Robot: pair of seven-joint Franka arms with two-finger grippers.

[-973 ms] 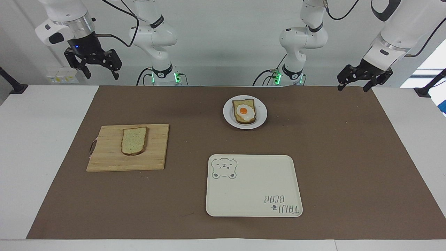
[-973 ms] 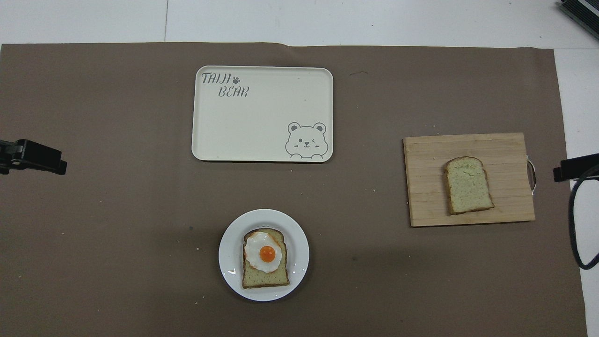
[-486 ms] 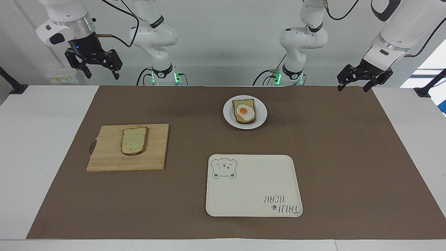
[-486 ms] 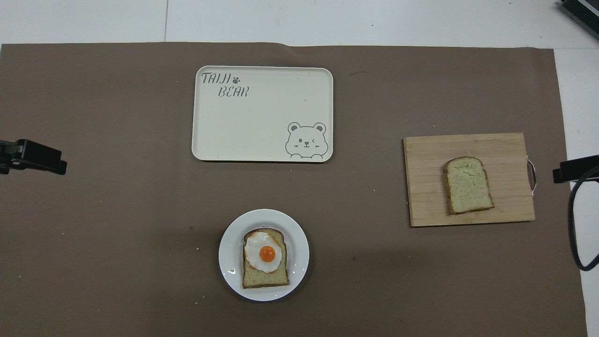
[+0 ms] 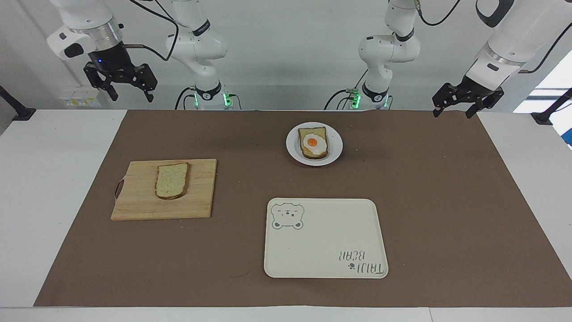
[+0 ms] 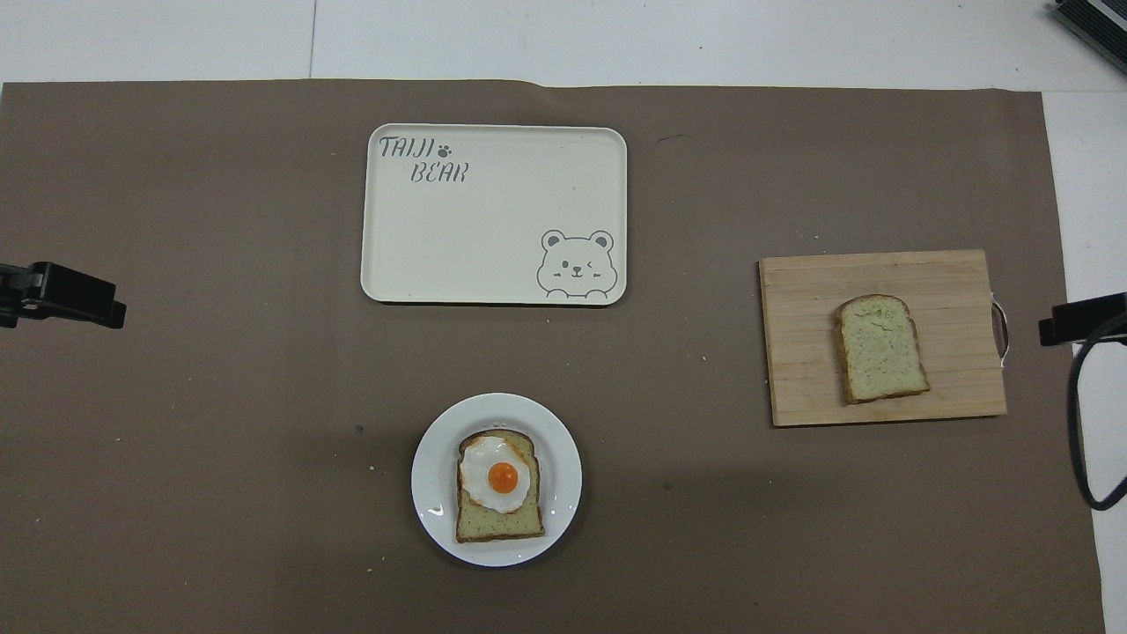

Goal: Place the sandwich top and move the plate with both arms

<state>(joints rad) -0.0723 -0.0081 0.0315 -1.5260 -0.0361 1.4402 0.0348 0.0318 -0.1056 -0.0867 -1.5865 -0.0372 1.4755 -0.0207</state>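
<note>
1. Hardly anything was seen to have moved since the earlier frames: both tools had stayed practically still, and every item on the desk had kept its place.
2. That right tool was held high over the desk's edge at the right arm's end, its fingers spread apart and nothing gripped between them.
3. At the other end, the left tool [image 5: 454, 106] was held in the air high above the side edge of the brown mat [image 5: 429, 192]; its fingers were parted too, and nothing was held.
4. In the overhead view only a black tip of each tool was caught, the left [image 6: 62, 295] at one edge and the right [image 6: 1081, 318] at the other.
5. The bread [image 5: 171, 180] was found lying flat on the board [image 5: 196, 197], toward the right arm's end of the desk, well apart from both tools.
6. The plate [image 5: 292, 150] was set near the robots, about midway between the two arms, and it carried the egg toast [image 5: 313, 142], on which no top slice had yet been laid.
7. The tray [image 5: 321, 237] was placed farther from the robots than the plate, and nothing was lying on it.
8. The board was seen nearer to the robots than the tray and farther from them than the plate.
</note>
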